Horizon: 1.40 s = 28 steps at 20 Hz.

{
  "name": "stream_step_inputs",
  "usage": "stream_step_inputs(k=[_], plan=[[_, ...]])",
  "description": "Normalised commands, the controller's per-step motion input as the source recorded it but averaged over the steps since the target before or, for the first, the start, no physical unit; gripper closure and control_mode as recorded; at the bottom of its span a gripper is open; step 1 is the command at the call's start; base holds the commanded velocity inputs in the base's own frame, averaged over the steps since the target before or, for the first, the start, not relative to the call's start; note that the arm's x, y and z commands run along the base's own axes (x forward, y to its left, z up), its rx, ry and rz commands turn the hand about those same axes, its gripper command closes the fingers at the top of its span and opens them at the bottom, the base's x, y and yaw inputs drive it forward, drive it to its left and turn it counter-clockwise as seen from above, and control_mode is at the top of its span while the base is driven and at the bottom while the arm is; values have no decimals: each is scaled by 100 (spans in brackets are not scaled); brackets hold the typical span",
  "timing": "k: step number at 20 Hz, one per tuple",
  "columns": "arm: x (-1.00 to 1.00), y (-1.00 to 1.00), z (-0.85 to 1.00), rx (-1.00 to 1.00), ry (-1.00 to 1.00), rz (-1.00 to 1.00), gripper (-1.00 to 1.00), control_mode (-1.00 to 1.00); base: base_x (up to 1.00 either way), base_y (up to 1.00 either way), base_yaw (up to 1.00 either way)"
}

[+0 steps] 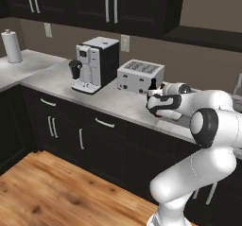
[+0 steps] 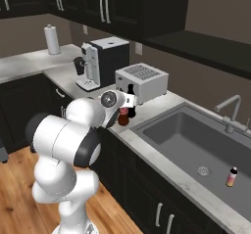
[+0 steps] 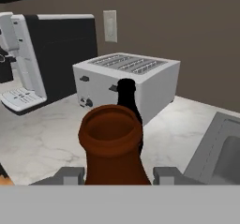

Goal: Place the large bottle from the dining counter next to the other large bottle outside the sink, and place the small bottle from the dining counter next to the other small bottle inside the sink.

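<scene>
1. Right, the tall dark-brown cola bottle point(image 3: 112, 145) sits clenched between the jaws of the gripper point(image 3: 115, 175), held just below its narrow neck; it looks rigid, smooth and top-heavy, so a grip on the body suits it.
2. Just behind stands the near-black slim-necked bottle point(image 3: 127, 99).
3. Both are over the pale marble surface point(image 2: 162, 105), between the silver toaster point(image 2: 142, 81) and the grey steel sink point(image 2: 196, 145).
</scene>
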Motion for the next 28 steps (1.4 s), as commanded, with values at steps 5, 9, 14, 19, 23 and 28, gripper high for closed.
stream_step_inputs(k=[5,9,14,19,23,28], plan=[[3,0,-1,1,0,0,100,-100,6,0,0],[7,0,-2,3,0,0,100,-100,0,0,0],[1,0,-9,2,0,0,100,-100,0,0,0],[1,0,-15,0,0,0,100,-100,0,0,0],[9,0,-18,0,0,0,100,-100,0,0,0],[14,0,-18,0,0,0,100,-100,0,0,0]])
